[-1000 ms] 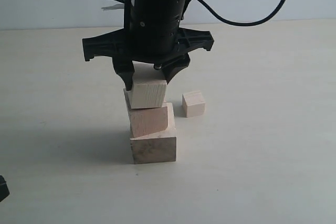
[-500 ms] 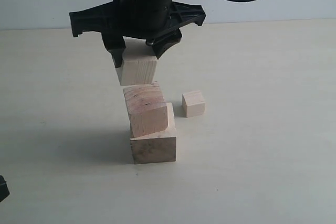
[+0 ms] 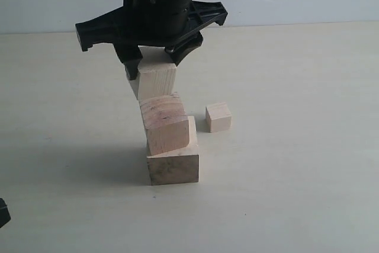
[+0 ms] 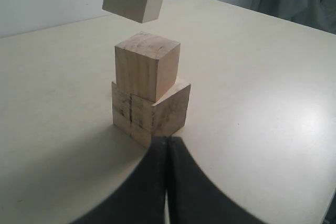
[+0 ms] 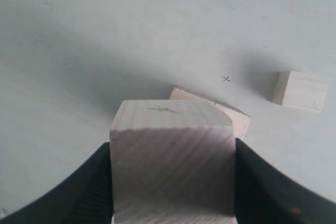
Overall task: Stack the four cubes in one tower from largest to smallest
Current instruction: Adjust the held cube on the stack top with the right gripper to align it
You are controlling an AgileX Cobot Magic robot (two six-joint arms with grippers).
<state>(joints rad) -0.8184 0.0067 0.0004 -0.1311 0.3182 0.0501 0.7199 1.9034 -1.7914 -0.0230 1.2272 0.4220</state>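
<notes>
Two cubes are stacked on the table (image 3: pixel 296 176): the second cube (image 3: pixel 166 125) sits (crookedly, off-centre) on the largest cube (image 3: pixel 173 167). Above them, not touching, the right gripper (image 3: pixel 155 66) clamps the third cube (image 3: pixel 155 82) between its jaws. Beside the stack lies the smallest cube (image 3: pixel 218 117). Closed tight, the left gripper (image 4: pixel 167 148) holds nothing.

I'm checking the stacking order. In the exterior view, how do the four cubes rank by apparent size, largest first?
1. Bottom cube
2. Second cube resting on it, only slightly smaller-looking
3. Held cube in the right claw, its top partly hidden
4. Lone cube on the table, plainly smallest, though it sits farther back
</notes>
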